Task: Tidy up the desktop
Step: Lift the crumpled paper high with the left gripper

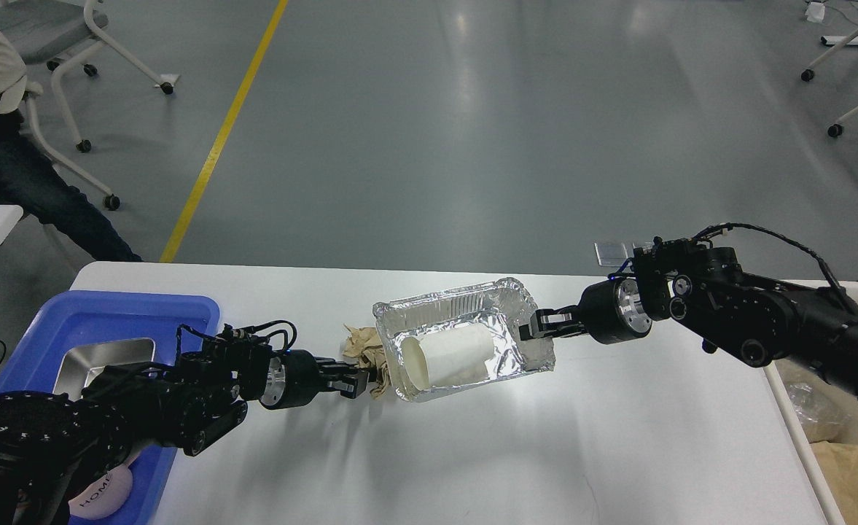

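Observation:
The white desktop (582, 452) fills the lower view. A crumpled foil tray (465, 302) is held up over its middle, tilted, with a white paper cup (447, 356) lying on its side inside. My right gripper (534, 326) is shut on the tray's right rim. A crumpled brown paper wad (364, 346) lies against the tray's left end. My left gripper (359, 383) is at the wad, its fingers closed on the wad's lower part.
A blue plastic tray (108, 310) at the left edge holds a metal dish (100, 357) and a white object marked HOME (104, 492). A cream bin (800, 415) with brown paper stands off the right edge. A seated person (6, 146) is at far left.

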### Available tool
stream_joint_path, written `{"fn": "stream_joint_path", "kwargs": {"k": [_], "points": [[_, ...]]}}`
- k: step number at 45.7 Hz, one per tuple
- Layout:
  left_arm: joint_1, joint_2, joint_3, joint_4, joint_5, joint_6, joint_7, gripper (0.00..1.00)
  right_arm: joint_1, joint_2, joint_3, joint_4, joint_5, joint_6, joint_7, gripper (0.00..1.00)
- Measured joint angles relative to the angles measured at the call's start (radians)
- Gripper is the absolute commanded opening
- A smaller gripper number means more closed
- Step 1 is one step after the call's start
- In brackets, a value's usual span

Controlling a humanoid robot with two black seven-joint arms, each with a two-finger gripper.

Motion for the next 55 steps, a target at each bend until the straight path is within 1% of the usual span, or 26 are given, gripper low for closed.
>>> {"fn": "stream_joint_path", "kwargs": {"k": [11,18,23,29,36,40,43,49,55], "points": [[-0.004,0.016,-0.008,-0.003,-0.004,-0.002,-0.019,0.0,0.0,0.0,-0.001,-0.002,0.0,0.0,0.0,0.0],[-0.032,0.069,-0.015,-0.02,-0.047,-0.012,-0.048,0.0,0.0,-0.001,-0.002,-0.002,0.0,0.0,0.0,0.0],[-0.063,0.125,-0.017,-0.053,-0.062,-0.043,-0.069,0.0,0.0,-0.001,-0.002,-0.002,0.0,0.0,0.0,0.0],[-0.094,0.256,-0.019,-0.16,-0.062,-0.059,-0.073,0.0,-0.002,-0.004,-0.002,-0.002,0.001,0.0,0.001,0.0],[-0.156,0.455,-0.025,-0.347,-0.062,-0.061,-0.071,0.0,-0.006,-0.001,0.0,-0.002,0.003,0.0,0.002,0.0],[-0.213,0.593,-0.027,-0.481,-0.062,-0.063,-0.07,0.0,-0.006,0.006,0.001,-0.004,0.004,0.0,0.002,0.0],[-0.249,0.666,-0.027,-0.551,-0.061,-0.072,-0.069,0.0,-0.006,0.009,0.001,-0.005,0.004,-0.001,0.002,0.0],[-0.321,0.792,-0.027,-0.656,-0.058,-0.114,-0.07,0.0,-0.006,0.019,0.002,-0.007,0.005,-0.001,0.002,0.0],[-0.386,0.877,-0.027,-0.729,-0.055,-0.178,-0.075,0.0,-0.006,0.021,0.003,-0.007,0.005,-0.002,0.002,0.0]]}}
